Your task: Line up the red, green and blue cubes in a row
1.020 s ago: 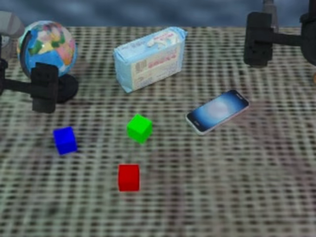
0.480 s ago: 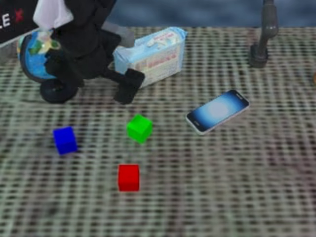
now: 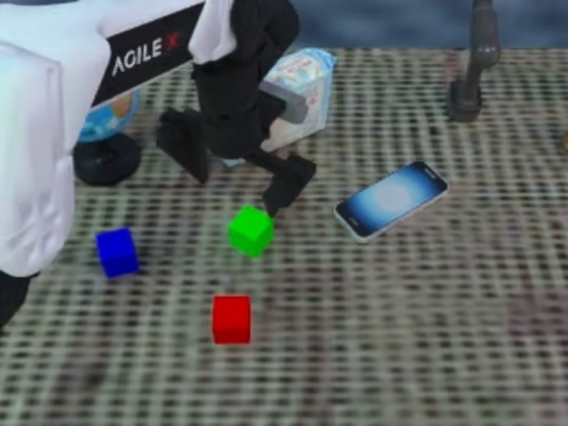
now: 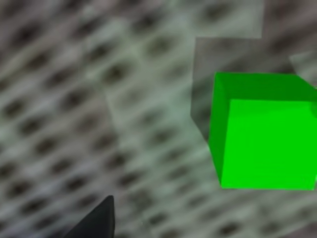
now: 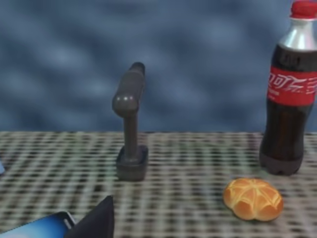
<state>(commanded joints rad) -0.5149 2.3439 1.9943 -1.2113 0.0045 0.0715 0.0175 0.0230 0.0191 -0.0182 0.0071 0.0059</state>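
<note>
The green cube (image 3: 251, 231) sits mid-table, with the blue cube (image 3: 117, 252) to its left and the red cube (image 3: 232, 319) nearer the front edge. My left gripper (image 3: 235, 169) hangs open just behind the green cube, one finger (image 3: 182, 149) out to the left and the other (image 3: 286, 185) close to the cube's back right corner. Nothing is between the fingers. In the left wrist view the green cube (image 4: 262, 139) fills the side and one dark fingertip (image 4: 99, 223) shows. My right arm is out of the top view; its wrist view shows one fingertip (image 5: 99, 220).
A globe (image 3: 106, 124) and a tissue pack (image 3: 306, 89) stand behind the left arm, partly covered by it. A smartphone (image 3: 390, 200) lies to the right of the green cube. A grey post (image 3: 470, 71), a cola bottle (image 5: 290, 94) and a bread roll (image 5: 252, 198) are at the back right.
My left arm has swung from beside the globe towards the middle, bringing its open gripper just behind the green cube. The right arm left the top view a second ago. The cubes have not moved.
</note>
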